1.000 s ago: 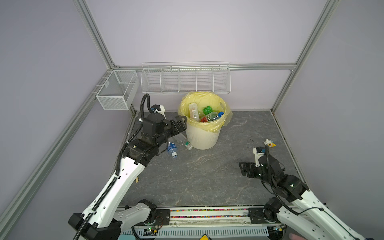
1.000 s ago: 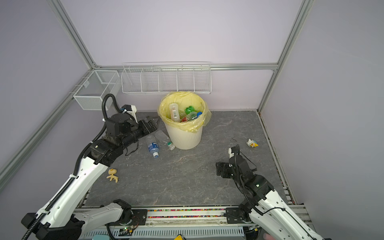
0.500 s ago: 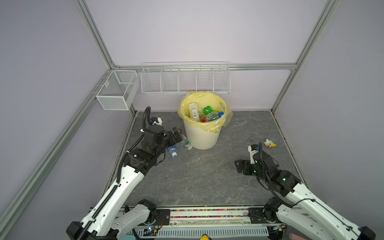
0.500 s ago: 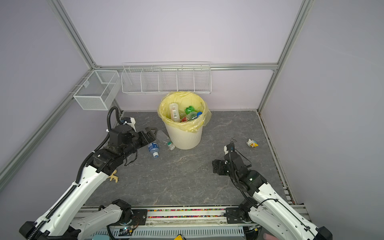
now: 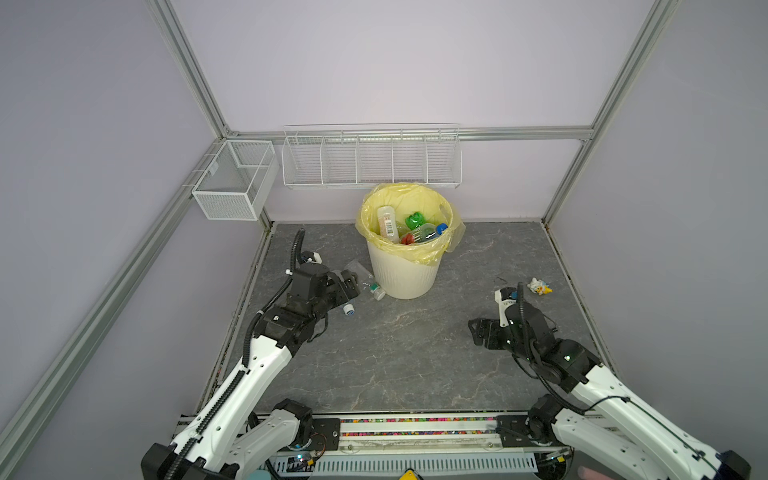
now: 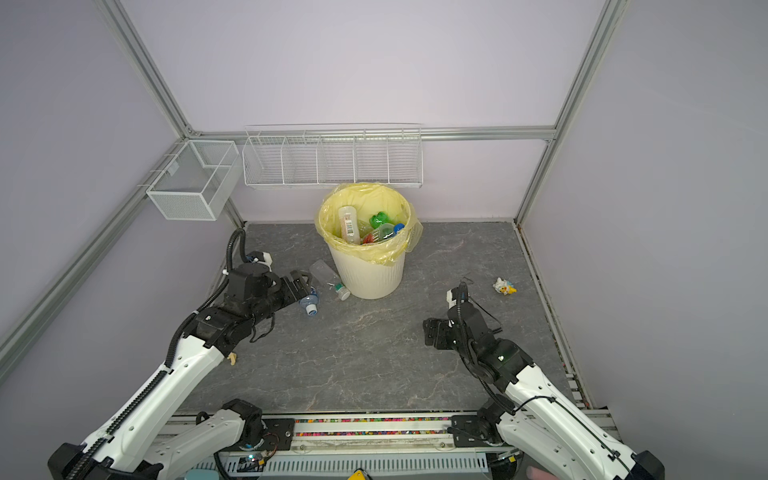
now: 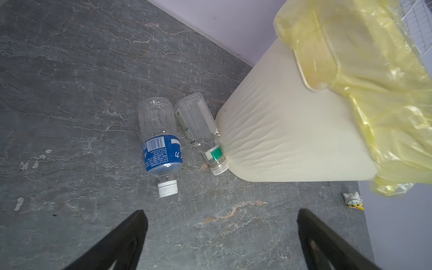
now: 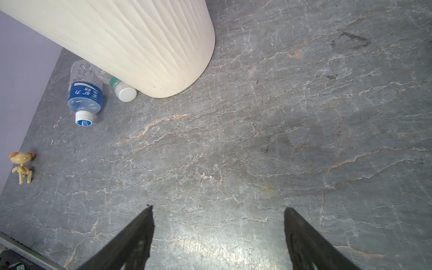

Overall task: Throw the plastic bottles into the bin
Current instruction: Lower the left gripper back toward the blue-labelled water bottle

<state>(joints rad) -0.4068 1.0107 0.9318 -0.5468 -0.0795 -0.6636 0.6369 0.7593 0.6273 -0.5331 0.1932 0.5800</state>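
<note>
In the left wrist view we see the left fingers (image 7: 131, 233) spread wide apart, holding nothing, above the grey marbled worktop (image 7: 70, 93). Ahead of them a clear plastic bottle with a blue label and white cap (image 7: 161, 145) lies on its side. Just beside it, a clear plastic bottle with a green neck band (image 7: 198, 124) lies with its cap end against the foot of the round cream-white ribbed plastic bin (image 7: 292, 131), which is lined with a translucent yellow bag (image 7: 374, 70). A small white-and-yellow toy figure (image 7: 354, 199) sits farther off.

In the right wrist view the right fingers (image 8: 135, 233) likewise stand wide apart and empty over the worktop, well apart from the bin. We see both bottles at the bin's foot and a tan toy figure (image 8: 22, 166) at the worktop's edge.

In both top views the bin stands near the back wall (image 5: 395, 83), below white wire baskets (image 5: 370, 158). Inside it we make out a white bottle with a barcode (image 5: 386, 224), a green bottle (image 5: 414, 219) and a clear bottle with a blue cap (image 5: 430, 230). The left fingers are low beside the two loose bottles, left of the bin.
</note>
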